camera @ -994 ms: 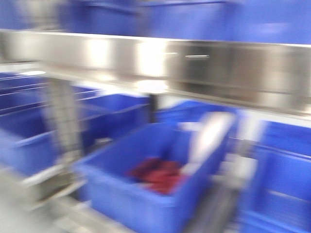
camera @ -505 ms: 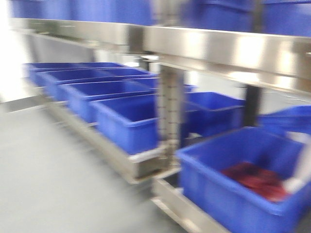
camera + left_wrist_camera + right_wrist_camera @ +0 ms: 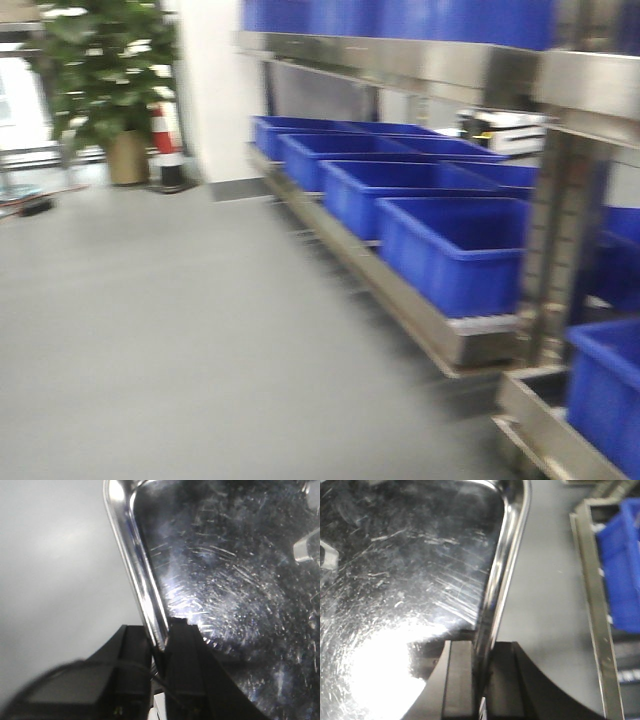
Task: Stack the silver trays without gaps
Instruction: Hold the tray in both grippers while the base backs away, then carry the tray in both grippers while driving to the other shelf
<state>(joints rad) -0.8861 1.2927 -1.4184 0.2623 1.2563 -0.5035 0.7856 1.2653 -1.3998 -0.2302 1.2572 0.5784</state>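
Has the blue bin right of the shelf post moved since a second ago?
No. The blue bin stays beside the shelf post; both slid right together, so the view turned.

A blue bin (image 3: pixel 620 565) on a steel shelf rail (image 3: pixel 592 595) is seen right of the right end effector (image 3: pixel 481 655); grey floor (image 3: pixel 545 605) is seen beneath it.

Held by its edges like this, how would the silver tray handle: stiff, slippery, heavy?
Probably stiff: the silver tray is metal, and its rolled rim runs straight out of the left gripper. Likely slippery: the right gripper pinches polished steel only at a thin edge between its fingers. Weight is a guess; the shallow sheet suggests moderate.
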